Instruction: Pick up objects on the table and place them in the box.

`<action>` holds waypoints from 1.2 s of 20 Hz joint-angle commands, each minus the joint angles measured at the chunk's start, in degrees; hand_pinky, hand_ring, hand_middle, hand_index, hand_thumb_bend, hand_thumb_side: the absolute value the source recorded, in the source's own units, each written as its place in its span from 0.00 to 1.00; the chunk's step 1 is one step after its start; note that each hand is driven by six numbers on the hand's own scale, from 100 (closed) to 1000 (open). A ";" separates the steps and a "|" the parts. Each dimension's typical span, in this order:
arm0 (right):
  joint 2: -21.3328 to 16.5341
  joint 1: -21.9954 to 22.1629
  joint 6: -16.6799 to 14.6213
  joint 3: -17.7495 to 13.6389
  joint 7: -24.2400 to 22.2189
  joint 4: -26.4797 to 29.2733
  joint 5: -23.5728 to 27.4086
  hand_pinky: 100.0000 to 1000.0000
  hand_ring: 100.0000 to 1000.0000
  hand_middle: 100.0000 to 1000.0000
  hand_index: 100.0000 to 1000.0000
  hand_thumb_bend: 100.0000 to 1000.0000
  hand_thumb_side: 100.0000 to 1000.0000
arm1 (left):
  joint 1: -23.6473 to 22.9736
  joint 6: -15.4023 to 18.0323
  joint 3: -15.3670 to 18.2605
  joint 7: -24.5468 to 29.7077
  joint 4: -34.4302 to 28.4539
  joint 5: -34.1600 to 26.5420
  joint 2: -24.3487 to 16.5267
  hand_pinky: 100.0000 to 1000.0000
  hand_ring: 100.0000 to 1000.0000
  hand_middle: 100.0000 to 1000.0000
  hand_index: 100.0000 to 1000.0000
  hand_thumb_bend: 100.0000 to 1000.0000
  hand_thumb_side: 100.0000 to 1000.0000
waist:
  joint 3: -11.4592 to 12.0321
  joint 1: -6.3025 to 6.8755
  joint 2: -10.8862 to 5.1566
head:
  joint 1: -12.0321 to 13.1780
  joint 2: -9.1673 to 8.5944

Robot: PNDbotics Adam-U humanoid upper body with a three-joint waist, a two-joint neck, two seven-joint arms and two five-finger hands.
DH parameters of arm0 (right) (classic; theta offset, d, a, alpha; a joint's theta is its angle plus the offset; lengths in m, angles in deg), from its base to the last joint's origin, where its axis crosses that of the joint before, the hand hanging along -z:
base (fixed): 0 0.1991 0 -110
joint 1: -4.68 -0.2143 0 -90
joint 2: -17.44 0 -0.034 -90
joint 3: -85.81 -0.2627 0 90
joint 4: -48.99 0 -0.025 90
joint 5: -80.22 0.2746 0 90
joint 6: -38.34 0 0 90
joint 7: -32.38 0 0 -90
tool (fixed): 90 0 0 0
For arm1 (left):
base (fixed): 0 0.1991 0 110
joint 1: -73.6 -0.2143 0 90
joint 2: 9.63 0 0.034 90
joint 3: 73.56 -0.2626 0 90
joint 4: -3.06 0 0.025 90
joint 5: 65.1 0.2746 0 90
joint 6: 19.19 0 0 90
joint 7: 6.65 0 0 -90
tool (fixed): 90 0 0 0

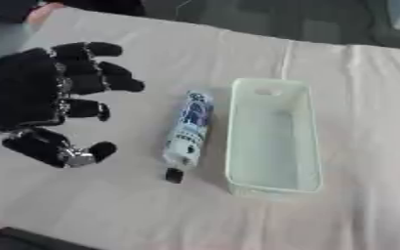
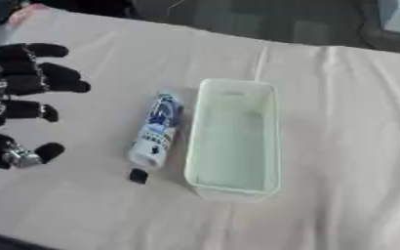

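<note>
Here the left hand [image 1: 32,97] hovers spread and empty at the left, apparently lined up to grasp the tube [image 1: 189,128], which lies on the tabletop [image 1: 92,205] just left of the empty box [image 1: 273,136].

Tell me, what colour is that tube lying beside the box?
The tube is white with blue print, clearest in the left eye view.
</note>
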 commanded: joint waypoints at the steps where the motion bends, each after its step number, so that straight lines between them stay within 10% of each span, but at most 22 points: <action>1: -1.53 -0.83 -5.37 -0.27 -5.37 0.76 -0.16 0.07 0.25 0.37 0.52 0.00 1.00 | 1.11 -1.41 0.01 -0.35 -0.64 5.02 -2.40 0.89 0.75 0.80 0.41 0.05 0.61 | -0.23 0.29 -0.48 | 0.73 -0.05; 24: -1.42 -2.82 -3.93 -0.10 -4.20 0.76 0.11 0.07 0.25 0.37 0.52 0.00 1.00 | 6.28 1.15 -2.65 4.61 0.03 2.97 -1.10 0.96 0.84 0.85 0.58 0.25 0.65 | -2.13 0.58 0.29 | 1.46 -0.05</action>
